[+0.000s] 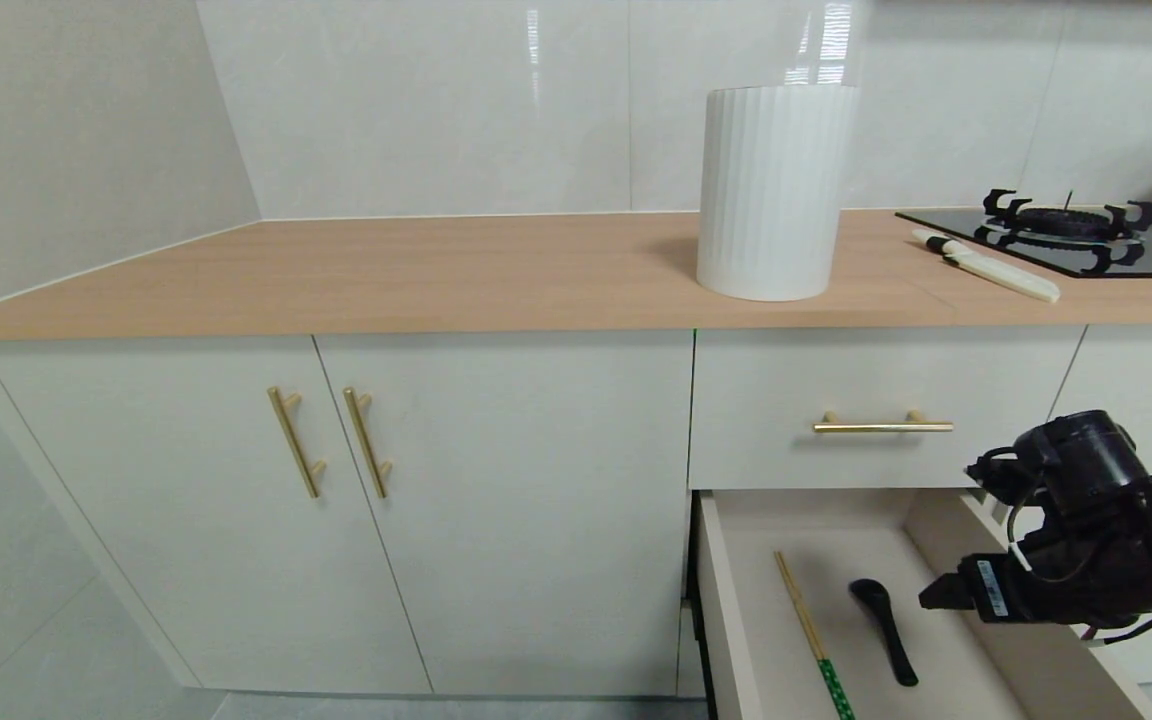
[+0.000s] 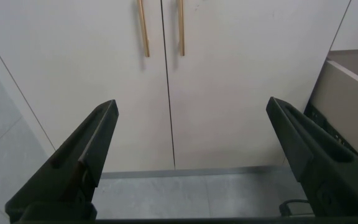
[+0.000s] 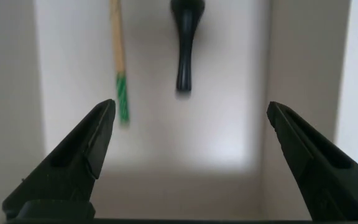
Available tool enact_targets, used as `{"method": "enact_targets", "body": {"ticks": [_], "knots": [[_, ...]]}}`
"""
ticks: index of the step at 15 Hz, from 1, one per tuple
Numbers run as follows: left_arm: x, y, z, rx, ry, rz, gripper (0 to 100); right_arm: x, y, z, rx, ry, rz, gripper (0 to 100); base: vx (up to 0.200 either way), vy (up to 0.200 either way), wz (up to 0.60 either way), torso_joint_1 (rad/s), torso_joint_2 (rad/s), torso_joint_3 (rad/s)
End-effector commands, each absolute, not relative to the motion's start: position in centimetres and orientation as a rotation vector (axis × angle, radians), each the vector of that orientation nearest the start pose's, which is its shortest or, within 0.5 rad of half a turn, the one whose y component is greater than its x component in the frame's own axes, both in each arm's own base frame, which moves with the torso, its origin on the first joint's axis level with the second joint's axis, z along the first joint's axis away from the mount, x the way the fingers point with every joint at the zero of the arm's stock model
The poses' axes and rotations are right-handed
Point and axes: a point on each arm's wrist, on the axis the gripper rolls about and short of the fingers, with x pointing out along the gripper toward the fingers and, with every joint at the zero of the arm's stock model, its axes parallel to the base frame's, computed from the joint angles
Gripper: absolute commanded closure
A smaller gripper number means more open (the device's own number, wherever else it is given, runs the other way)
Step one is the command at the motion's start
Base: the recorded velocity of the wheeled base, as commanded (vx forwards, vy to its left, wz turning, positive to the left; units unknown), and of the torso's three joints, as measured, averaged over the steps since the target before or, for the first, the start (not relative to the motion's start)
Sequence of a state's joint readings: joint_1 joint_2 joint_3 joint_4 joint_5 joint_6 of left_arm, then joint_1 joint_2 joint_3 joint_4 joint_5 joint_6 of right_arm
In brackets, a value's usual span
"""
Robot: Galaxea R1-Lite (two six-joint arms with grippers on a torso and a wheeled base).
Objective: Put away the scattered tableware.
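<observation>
Chopsticks, wooden with green patterned ends, lie inside the open lower drawer, lengthwise along its floor. A black spoon lies just beside them in the same drawer, apart from them, its bowl toward the back. The right tool hangs over the drawer's right side wall with its fingers spread wide and nothing between them; its wrist view looks down on the chopsticks and spoon.

Up on the wooden tabletop a pale knife lies slantwise, between a tall white ribbed container and the black gas hob, close to the hob's edge. The container stands upright, well apart from the knife.

The left tool is likewise spread and grips nothing. It faces the double cabinet doors with their gold bar handles, low down near the grey floor.
</observation>
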State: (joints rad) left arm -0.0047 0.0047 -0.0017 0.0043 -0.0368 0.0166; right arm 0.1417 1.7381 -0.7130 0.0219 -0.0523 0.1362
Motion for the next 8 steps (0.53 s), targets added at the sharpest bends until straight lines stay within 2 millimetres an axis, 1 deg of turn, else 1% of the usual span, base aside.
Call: {"method": "enact_targets", "body": {"ticks": [1, 2, 5, 8], "knots": [[-2.25, -0.07, 7.56, 0.018, 0.009, -0.042, 0, 24.53, 3.72, 12.74, 0.028, 0.952, 0.035, 0, 0.0, 0.0, 0.0, 0.0, 0.0, 0.0], [-2.25, -0.07, 7.56, 0.02, 0.009, -0.042, 0, 24.16, 3.97, 13.02, 0.022, 0.953, 0.046, 0, 0.0, 0.0, 0.0, 0.0, 0.0, 0.0], [-2.25, -0.07, 7.57, 0.02, 0.007, -0.041, 0, 24.0, 4.2, 13.06, 0.016, 0.952, 0.053, 0, 0.0, 0.0, 0.0, 0.0, 0.0, 0.0], [-2.25, -0.07, 7.56, 0.014, 0.009, -0.041, 0, 23.95, 4.18, 13.12, 0.014, 0.95, 0.049, 0, -0.2, 0.0, 0.0, 0.006, 0.0, 0.004]]}}
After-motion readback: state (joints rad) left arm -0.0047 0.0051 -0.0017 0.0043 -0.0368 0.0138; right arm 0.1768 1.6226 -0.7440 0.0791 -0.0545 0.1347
